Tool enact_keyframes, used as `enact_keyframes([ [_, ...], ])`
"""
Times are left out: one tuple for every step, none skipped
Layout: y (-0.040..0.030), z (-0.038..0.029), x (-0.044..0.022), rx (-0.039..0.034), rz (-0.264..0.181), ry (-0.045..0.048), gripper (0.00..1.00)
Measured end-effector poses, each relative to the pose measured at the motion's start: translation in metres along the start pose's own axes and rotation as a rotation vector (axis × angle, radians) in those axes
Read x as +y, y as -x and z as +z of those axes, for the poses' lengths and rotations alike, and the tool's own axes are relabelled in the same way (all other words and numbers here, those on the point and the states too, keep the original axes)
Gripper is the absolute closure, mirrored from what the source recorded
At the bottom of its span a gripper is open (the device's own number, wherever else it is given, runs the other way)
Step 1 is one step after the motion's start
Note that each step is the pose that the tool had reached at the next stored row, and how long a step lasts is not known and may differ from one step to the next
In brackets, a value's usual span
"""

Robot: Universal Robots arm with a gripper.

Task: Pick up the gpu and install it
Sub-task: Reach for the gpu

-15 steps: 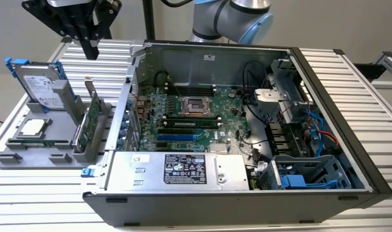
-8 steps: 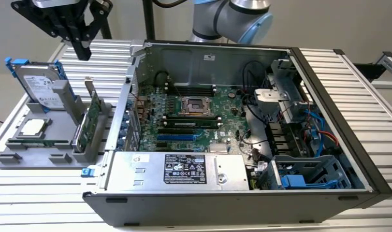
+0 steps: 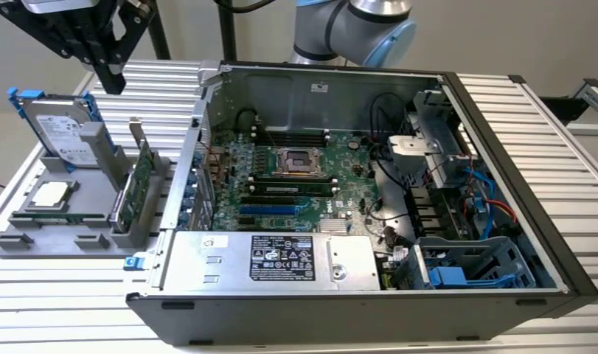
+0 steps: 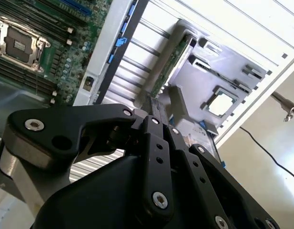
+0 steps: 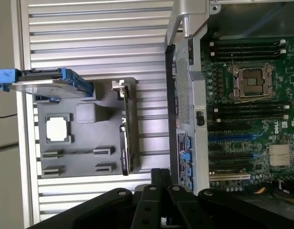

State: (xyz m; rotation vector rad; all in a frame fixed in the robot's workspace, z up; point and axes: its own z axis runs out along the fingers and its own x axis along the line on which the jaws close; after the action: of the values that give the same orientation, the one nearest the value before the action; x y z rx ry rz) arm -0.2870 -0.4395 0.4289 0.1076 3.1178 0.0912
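1. Grey holder tray [image 3: 53,243] carries the gpu [image 3: 133,188] upright on edge, between the hard drive [image 3: 60,133] and the open computer case [image 3: 328,317].
2. Gripper [image 3: 110,77] hangs above the tray, fingers together, holding nothing.

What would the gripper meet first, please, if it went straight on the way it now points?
Probably the grey tray near the upright gpu, though depth is unclear; the gripper hangs well above both.

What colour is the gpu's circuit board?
Green; the gpu shows it best in the exterior view.
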Motion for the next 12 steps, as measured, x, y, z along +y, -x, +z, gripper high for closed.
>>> enact_keyframes([
  [-0.0015, 0.0, -0.0005, 0.0, 0.0, 0.0002, 1.0],
  [-0.003, -0.0001, -0.001, 0.0, 0.0, 0.0003, 1.0],
  [-0.0046, -0.0002, -0.0015, 0.0, 0.0, 0.0005, 1.0],
  [-0.0061, -0.0002, -0.002, 0.0, 0.0, 0.0006, 1.0],
  [-0.0077, -0.0003, -0.0025, 0.0, 0.0, 0.0007, 1.0],
  [-0.0091, -0.0003, -0.003, 0.0, 0.0, 0.001, 1.0],
  [-0.0107, -0.0004, -0.0037, 0.0, 0.0, 0.0012, 1.0],
  [-0.0122, -0.0005, -0.0043, 0.0001, 0.0, 0.0013, 1.0],
  [-0.0137, -0.0005, -0.005, 0.0001, 0.0, 0.0015, 1.0],
  [-0.0152, -0.0006, -0.0056, 0.0001, 0.0, 0.0017, 1.0],
  [-0.0167, -0.0007, -0.0063, 0.0001, 0.0, 0.0019, 1.0],
  [-0.0181, -0.0008, -0.0071, 0.0002, 0.0, 0.0021, 1.0],
])
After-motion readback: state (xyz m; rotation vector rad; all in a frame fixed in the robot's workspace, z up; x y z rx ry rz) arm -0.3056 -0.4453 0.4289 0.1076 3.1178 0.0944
